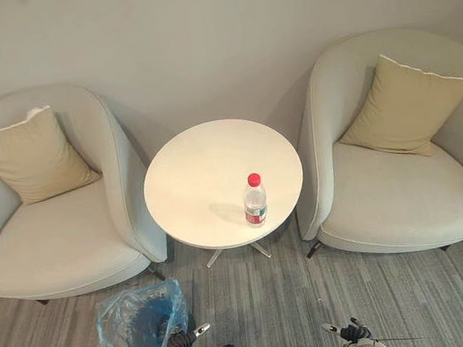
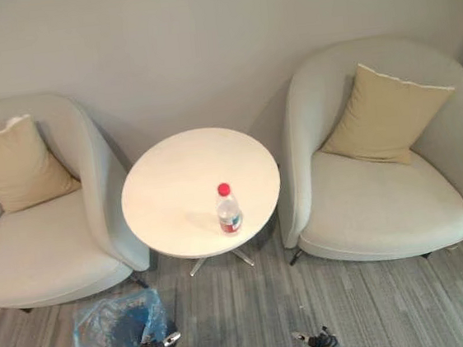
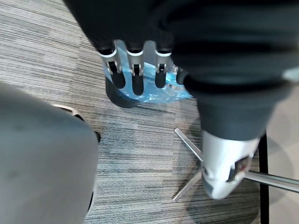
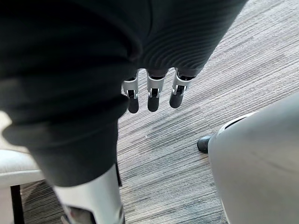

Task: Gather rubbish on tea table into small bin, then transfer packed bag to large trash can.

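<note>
Left eye view: bottle (image 1: pixel 254 198), red cap, stands upright on round table (image 1: pixel 190 169) near front edge; sole rubbish on it, within easy reach. Small bin (image 1: pixel 149 331) lined with blue bag (image 1: pixel 118 314) sits on floor just front-left of table, mouth open for drop. Left robot hand (image 3: pixel 134 70) hangs near bin, fingers straight, empty. Right robot hand (image 4: pixel 152 91) hangs over carpet, fingers relaxed, empty.
</note>
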Robot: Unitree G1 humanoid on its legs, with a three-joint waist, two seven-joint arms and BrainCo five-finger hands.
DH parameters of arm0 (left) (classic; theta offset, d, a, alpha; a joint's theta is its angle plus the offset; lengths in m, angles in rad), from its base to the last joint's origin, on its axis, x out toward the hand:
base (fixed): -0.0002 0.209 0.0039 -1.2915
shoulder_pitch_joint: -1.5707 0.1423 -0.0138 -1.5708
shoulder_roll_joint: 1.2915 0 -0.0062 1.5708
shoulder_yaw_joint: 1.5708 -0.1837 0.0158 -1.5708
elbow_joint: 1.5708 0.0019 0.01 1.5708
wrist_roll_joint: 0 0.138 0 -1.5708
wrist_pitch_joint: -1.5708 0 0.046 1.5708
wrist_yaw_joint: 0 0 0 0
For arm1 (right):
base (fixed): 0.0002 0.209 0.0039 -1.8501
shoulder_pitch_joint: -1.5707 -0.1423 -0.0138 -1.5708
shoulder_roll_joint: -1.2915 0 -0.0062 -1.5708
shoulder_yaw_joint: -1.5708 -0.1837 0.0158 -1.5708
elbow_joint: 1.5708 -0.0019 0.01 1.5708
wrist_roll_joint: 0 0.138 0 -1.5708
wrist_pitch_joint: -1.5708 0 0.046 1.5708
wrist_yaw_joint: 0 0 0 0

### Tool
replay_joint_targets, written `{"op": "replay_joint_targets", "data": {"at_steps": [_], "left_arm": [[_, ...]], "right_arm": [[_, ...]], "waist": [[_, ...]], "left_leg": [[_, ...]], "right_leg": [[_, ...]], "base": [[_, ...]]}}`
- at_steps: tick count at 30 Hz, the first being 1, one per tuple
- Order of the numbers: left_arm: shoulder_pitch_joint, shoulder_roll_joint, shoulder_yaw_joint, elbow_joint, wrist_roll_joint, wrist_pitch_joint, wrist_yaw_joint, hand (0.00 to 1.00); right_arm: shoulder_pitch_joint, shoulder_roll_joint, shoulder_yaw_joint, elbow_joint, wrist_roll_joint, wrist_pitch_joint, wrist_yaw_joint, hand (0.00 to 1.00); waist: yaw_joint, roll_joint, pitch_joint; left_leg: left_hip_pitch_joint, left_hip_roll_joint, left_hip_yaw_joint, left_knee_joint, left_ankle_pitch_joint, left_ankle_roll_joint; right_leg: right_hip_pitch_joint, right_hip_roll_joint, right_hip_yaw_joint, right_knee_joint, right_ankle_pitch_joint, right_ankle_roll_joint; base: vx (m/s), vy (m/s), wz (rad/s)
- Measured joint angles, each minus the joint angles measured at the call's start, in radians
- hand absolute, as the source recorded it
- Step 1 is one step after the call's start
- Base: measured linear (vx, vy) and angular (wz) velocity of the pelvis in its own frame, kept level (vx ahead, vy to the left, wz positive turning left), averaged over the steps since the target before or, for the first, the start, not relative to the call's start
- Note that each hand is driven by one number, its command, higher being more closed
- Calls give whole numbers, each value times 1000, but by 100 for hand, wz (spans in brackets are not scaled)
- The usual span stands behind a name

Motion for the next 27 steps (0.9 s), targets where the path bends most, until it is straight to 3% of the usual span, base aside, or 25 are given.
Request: {"op": "replay_joint_targets", "data": {"at_steps": [3,5,6,8,9,10,11,13,17,22,27], "left_arm": [[-3,-2,-22,16,0,0,-2,0],[0,14,-29,17,-1,3,-2,0],[2,15,-28,17,-1,3,-2,0],[2,15,-27,16,1,2,-2,0],[4,11,-10,15,0,2,-1,0],[6,8,-2,14,0,2,-1,0],[9,8,28,11,0,0,-1,0],[11,-23,56,16,1,0,2,0],[14,-45,80,16,10,1,3,0],[13,-39,69,16,17,1,5,0],[11,-11,37,14,17,0,6,0]], "right_arm": [[-2,-10,7,-3,-5,-1,2,0],[1,-7,16,-23,-5,-10,3,0],[3,-7,24,-23,-5,-11,3,0],[5,-5,34,-29,-6,-11,3,0],[4,-1,37,-36,-6,-11,4,0],[5,-1,38,-36,-6,-12,4,0],[8,10,40,-33,-7,-12,4,0],[13,-1,38,-29,-5,-12,5,0],[29,-12,34,-25,-4,-12,0,0],[37,-12,31,-24,-7,-12,-2,0],[38,-9,70,-48,-5,-14,-14,0]], "waist": [[-4,11,2],[-17,-1,5],[-18,-6,4],[-19,-8,4],[-23,-7,5],[-23,-7,5],[-19,-35,-2],[-18,5,-22],[-13,26,-26],[-13,20,-35],[-9,-5,-32]], "left_leg": [[73,-24,4,-69,-15,17],[122,-42,-12,-64,-34,28],[135,-44,-23,-61,-41,30],[145,-44,-58,-61,-48,30],[148,-39,-92,-57,-50,24],[145,-37,-102,-53,-53,19],[140,-43,-123,-38,-64,2],[112,-4,-144,-19,-75,-17],[117,41,-171,-22,-78,-45],[95,36,-235,-24,-64,-53],[50,14,-277,-26,-25,-44]], "right_leg": [[-110,-28,30,295,-29,45],[-217,-71,46,560,-42,64],[-227,-78,42,590,-62,60],[-243,-85,32,574,-89,45],[-248,-78,34,490,-91,36],[-246,-72,37,451,-79,30],[-230,-50,81,327,-10,11],[-177,-19,65,227,-18,10],[-99,24,13,117,-13,2],[-63,16,-55,69,-8,2],[-59,-3,-90,29,19,6]], "base": [[75,117,-15],[144,75,29],[170,17,54],[132,-35,60],[180,-78,60],[209,-130,71],[126,-124,41],[167,-184,26],[108,-132,11],[31,-55,47],[-47,10,31]]}}
